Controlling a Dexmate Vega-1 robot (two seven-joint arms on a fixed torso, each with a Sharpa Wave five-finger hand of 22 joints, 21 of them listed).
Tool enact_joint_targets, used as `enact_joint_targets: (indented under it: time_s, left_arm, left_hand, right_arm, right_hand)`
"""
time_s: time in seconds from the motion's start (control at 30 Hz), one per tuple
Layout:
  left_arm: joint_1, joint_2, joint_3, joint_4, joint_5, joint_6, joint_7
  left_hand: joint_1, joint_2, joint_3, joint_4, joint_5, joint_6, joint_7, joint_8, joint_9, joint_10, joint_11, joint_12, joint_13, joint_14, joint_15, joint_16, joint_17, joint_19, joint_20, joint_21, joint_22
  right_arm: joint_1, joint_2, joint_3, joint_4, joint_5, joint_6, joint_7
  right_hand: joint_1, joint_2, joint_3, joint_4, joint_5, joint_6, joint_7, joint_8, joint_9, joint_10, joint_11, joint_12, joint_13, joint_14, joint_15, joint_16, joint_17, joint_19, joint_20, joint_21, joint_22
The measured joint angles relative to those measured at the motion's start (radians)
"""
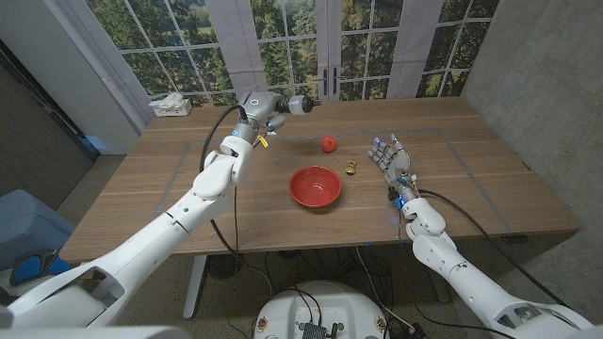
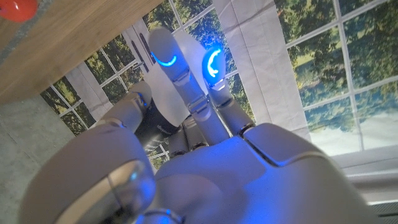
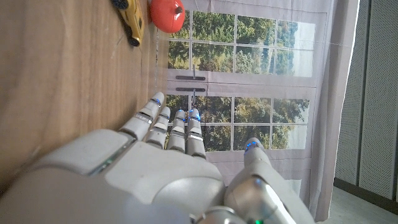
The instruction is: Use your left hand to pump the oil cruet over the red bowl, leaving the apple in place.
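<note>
Head view shows your left hand (image 1: 294,103) raised above the wooden worktop (image 1: 170,188), gripping what seems the dark oil cruet (image 1: 280,120), behind the round red bowl (image 1: 315,185) and left of the red apple (image 1: 327,143).

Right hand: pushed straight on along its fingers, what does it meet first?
Probably nothing: the right hand points across bare table toward the far edge. The yellow toy car and the apple lie to its left, seemingly off that line, though depth is unclear.
</note>
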Motion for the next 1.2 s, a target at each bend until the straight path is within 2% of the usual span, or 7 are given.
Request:
enact_joint_targets:
  time_s: [0.07, 0.63, 0.67, 0.9, 0.93, 1.2]
  left_arm:
    - [0.000, 0.000, -0.001, 0.000, -0.033, 0.001, 0.009]
    - [0.040, 0.020, -0.031, -0.029, -0.033, 0.001, 0.009]
    - [0.042, 0.021, -0.033, -0.030, -0.399, 0.029, 0.123]
    - [0.071, 0.037, -0.059, -0.037, -0.399, 0.029, 0.123]
    - [0.077, 0.039, -0.064, -0.037, -0.532, -0.034, 0.174]
    - [0.118, 0.042, -0.100, -0.025, -0.670, -0.122, 0.216]
  left_hand:
    - [0.000, 0.000, 0.000, 0.000, -0.006, 0.000, 0.000, -0.003, 0.000, 0.000, 0.000, 0.000, 0.000, 0.000, 0.000, 0.000, -0.002, 0.000, 0.000, 0.000, -0.004]
    - [0.002, -0.002, 0.000, 0.000, -0.015, -0.001, 0.001, -0.011, 0.000, 0.007, 0.003, -0.016, 0.000, 0.009, -0.002, 0.000, -0.011, 0.006, -0.002, 0.000, -0.004]
    - [0.002, -0.002, 0.000, 0.000, -0.015, -0.002, 0.003, -0.011, 0.000, 0.007, 0.003, -0.016, 0.000, 0.009, -0.002, 0.000, -0.011, 0.006, -0.002, 0.000, -0.005]
    - [0.001, -0.001, 0.000, 0.000, -0.016, -0.004, 0.004, -0.015, 0.000, 0.009, 0.001, -0.023, -0.001, 0.009, -0.002, 0.000, -0.011, 0.005, -0.002, 0.000, -0.004]
    - [0.001, -0.001, 0.000, 0.000, -0.016, -0.004, 0.004, -0.016, 0.000, 0.009, 0.001, -0.024, -0.001, 0.009, -0.002, 0.000, -0.011, 0.005, -0.002, 0.000, -0.004]
    - [0.001, -0.001, 0.000, 0.000, -0.016, -0.012, 0.012, -0.021, 0.000, 0.009, 0.001, -0.031, 0.000, 0.009, -0.002, 0.000, -0.020, 0.005, -0.002, -0.004, -0.018]
  right_arm:
    - [-0.001, -0.004, 0.000, -0.007, -0.006, -0.001, -0.006]
    - [-0.001, -0.004, 0.000, -0.007, -0.065, -0.021, -0.053]
    - [0.006, -0.072, -0.007, -0.112, -0.069, -0.024, -0.054]
    - [0.006, -0.072, -0.007, -0.112, -0.085, -0.032, -0.060]
    - [0.012, -0.093, -0.014, -0.143, -0.088, -0.033, -0.061]
    - [0.013, -0.110, -0.016, -0.173, -0.101, -0.038, -0.066]
  right_hand:
    - [0.000, 0.000, 0.000, 0.000, 0.000, 0.000, 0.000, 0.000, 0.000, 0.000, 0.000, 0.000, 0.000, 0.000, 0.000, 0.000, 0.000, 0.000, 0.000, 0.000, 0.000]
    - [0.005, -0.005, 0.000, 0.000, 0.000, 0.005, -0.005, 0.000, 0.000, 0.000, 0.000, 0.000, 0.000, 0.000, 0.000, 0.000, 0.000, 0.000, 0.000, 0.000, 0.000]
    - [0.005, -0.005, 0.000, 0.000, 0.000, 0.005, -0.005, 0.000, 0.000, 0.000, 0.000, 0.000, 0.000, 0.000, 0.000, 0.000, 0.000, 0.000, 0.000, 0.000, 0.000]
    - [0.005, -0.005, 0.000, 0.000, 0.000, 0.005, -0.005, 0.000, 0.000, 0.000, 0.000, 0.000, 0.000, 0.000, 0.000, 0.000, 0.000, 0.000, 0.000, -0.004, 0.000]
    - [0.005, -0.005, 0.000, 0.000, 0.000, 0.005, -0.005, 0.000, 0.000, 0.000, 0.000, 0.000, 0.000, 0.000, 0.000, 0.000, 0.000, 0.000, 0.000, -0.004, 0.000]
    - [0.005, -0.005, 0.000, 0.000, 0.000, 0.005, -0.005, 0.000, 0.000, 0.000, 0.000, 0.000, 0.000, 0.000, 0.000, 0.000, 0.000, 0.000, 0.000, -0.004, 0.000]
